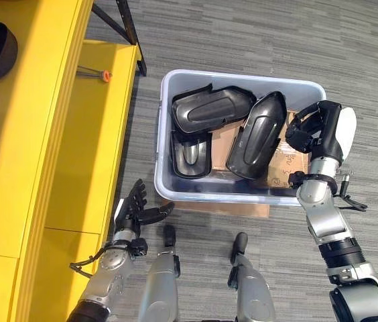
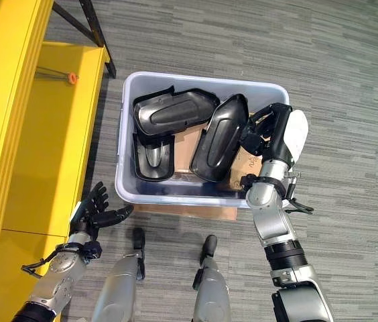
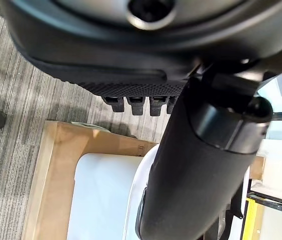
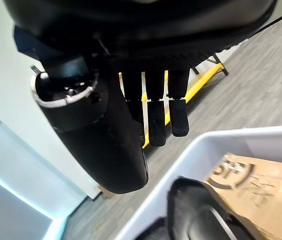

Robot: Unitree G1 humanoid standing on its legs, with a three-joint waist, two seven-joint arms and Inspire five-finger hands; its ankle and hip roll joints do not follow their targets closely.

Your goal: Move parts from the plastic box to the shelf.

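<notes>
Three black parts [image 1: 212, 107] lie overlapped in the plastic box [image 1: 309, 87] at frame centre, so your closed right hand [image 1: 313, 127] above its right side may snag a neighbour, while your left hand [image 1: 132, 208] idles open lower left.

Cardboard sheet [image 1: 289, 159] is lying mostly hidden under black parts [image 1: 256, 136] in plastic box [image 1: 175, 194]. Yellow shelf [image 1: 35, 134] is running off pic's left edge, dark items there cut off.
</notes>
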